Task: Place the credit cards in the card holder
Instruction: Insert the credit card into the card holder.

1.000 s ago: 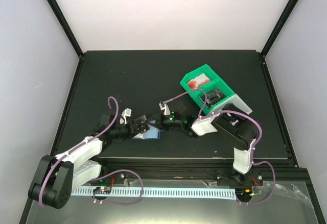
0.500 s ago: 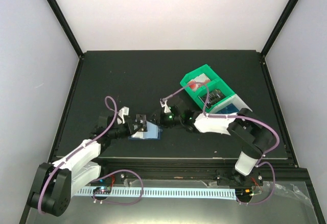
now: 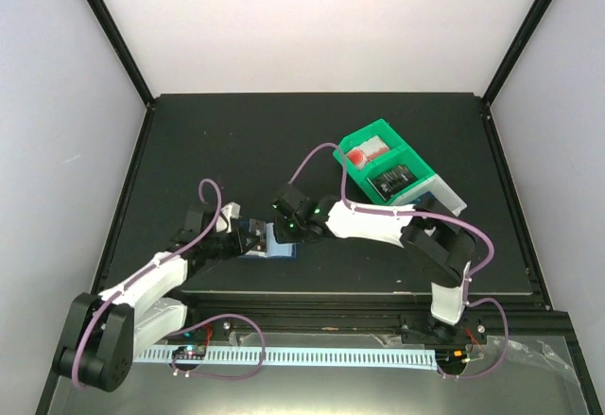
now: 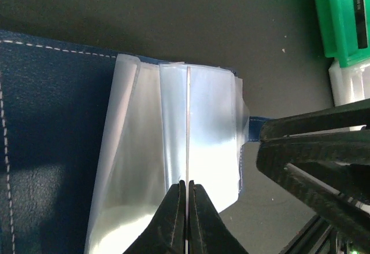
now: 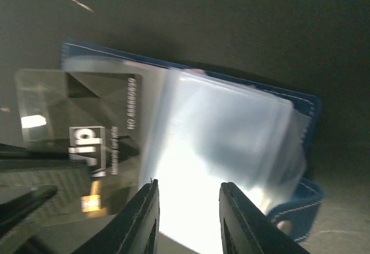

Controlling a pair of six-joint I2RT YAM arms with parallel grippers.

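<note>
The right fingers (image 5: 144, 219) had reached farther left than a second before, and hung spread and empty over the clear sleeves (image 5: 231, 127). Nearest me, the left fingers (image 4: 173, 219) were pinched on a thin sheet seen edge-on, probably a credit card (image 5: 81, 121). The card holder (image 4: 52, 121) lay open on the tabletop (image 3: 236, 141), near its front edge. The green bin (image 3: 388, 164) stood beyond.

Overhead looks down; wrist close-ups share card holder (image 4: 52, 121).
</note>
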